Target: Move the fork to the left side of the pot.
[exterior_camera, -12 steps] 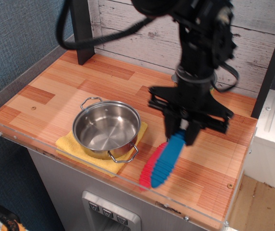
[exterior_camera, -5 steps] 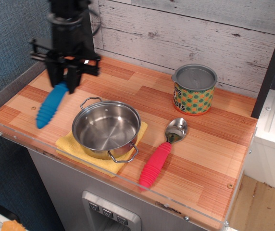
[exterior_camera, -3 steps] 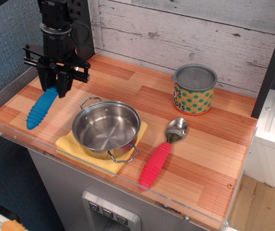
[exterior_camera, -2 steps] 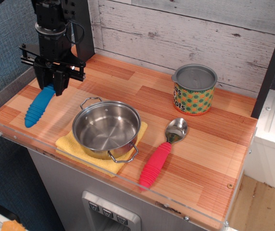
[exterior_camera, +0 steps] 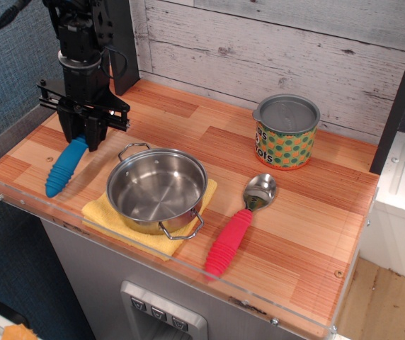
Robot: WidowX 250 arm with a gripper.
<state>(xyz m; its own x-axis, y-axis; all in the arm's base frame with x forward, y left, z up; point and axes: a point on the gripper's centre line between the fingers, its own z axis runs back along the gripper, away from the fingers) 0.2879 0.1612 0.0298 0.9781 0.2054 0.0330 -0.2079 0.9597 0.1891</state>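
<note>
The fork has a thick ribbed blue handle that slants down to the left; its tines are hidden between the fingers. My black gripper is shut on the fork's upper end, at the left part of the wooden counter. The handle's lower tip is at or just above the counter near the left front edge. The shiny steel pot with two wire loop handles stands on a yellow cloth, just right of the fork.
A pink-handled spoon lies right of the pot. A green-orange dotted tin can stands at the back right. A clear acrylic rim edges the counter's front and left. A dark post stands behind the arm.
The gripper carried the fork from right of the pot across to its left. In the last half second it moved slightly right and down, lowering the fork toward the counter.
</note>
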